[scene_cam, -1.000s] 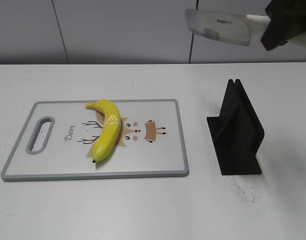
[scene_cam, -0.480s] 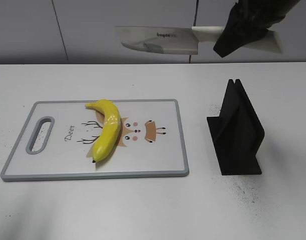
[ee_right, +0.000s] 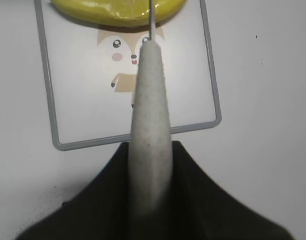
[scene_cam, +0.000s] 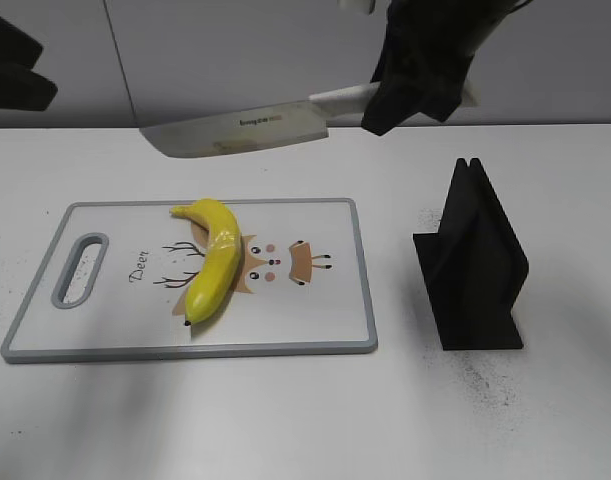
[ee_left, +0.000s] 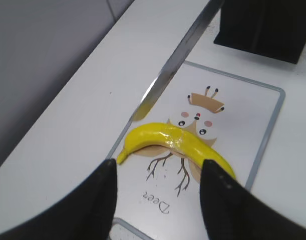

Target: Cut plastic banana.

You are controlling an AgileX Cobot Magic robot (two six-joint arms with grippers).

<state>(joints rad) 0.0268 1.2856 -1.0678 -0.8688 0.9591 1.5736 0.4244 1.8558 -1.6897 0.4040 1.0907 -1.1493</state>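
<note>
My right end effector clamping knife above banana, board toward tabletop's left edge, left end effector spread apart.

Right gripper: fingers buried in black cover, top cut off by exterior frame edge.
Knife: handle mostly hidden inside that grip; blade edge-on in right wrist view, a thin line only.
Plastic banana: upper part cropped in right wrist view.
Left gripper: only two dark fingers show, bases cropped.
Cutting board: near end cropped.
</note>
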